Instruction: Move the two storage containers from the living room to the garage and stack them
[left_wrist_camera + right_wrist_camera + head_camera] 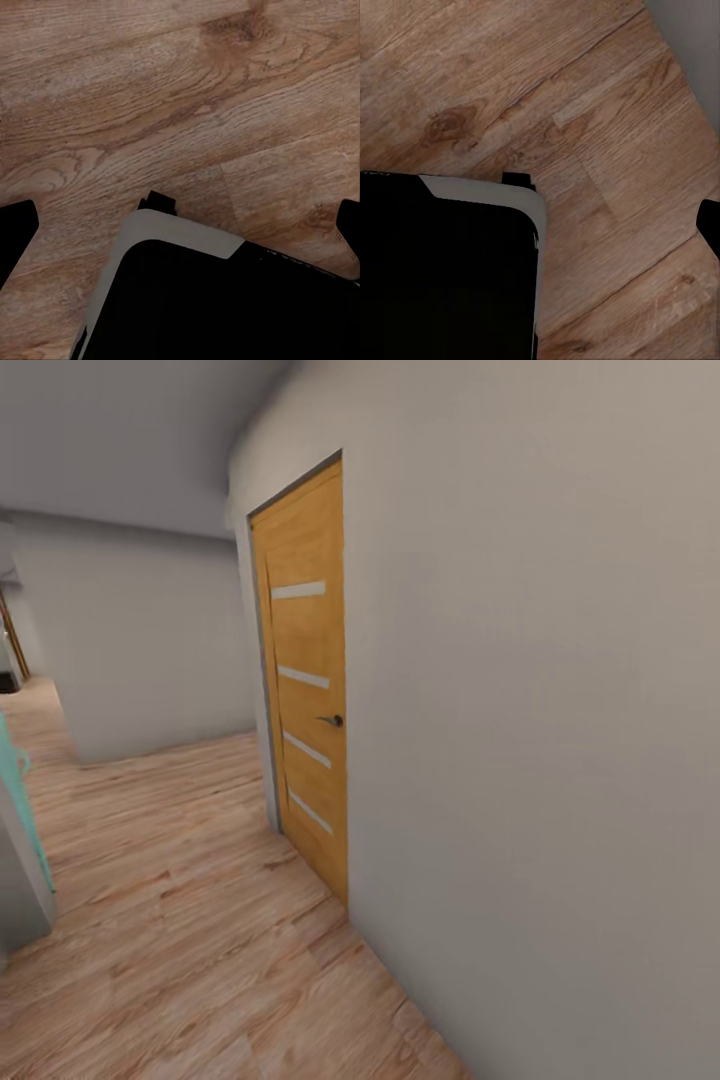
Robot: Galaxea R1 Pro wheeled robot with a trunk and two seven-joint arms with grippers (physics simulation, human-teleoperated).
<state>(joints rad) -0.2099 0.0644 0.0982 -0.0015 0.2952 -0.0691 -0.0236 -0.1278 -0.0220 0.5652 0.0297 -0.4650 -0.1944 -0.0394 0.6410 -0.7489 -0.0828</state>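
The two storage containers are out of view, and so is the garage. I face a corridor with a light wood plank floor [180, 950]. In the left wrist view my left gripper [180, 229] hangs open over the planks, a dark fingertip [15, 232] at each edge and nothing between them. My right gripper [540, 225] also looks down at the planks; one dark fingertip [709, 225] shows at the far edge, and nothing is held.
A closed orange wooden door [305, 690] with a dark handle [333, 720] sits in the grey wall [540, 760] close on my right. A teal-edged grey object [22, 830] stands at the left. The corridor runs on past a wall corner [150, 640]. My black base [217, 300] lies below both grippers.
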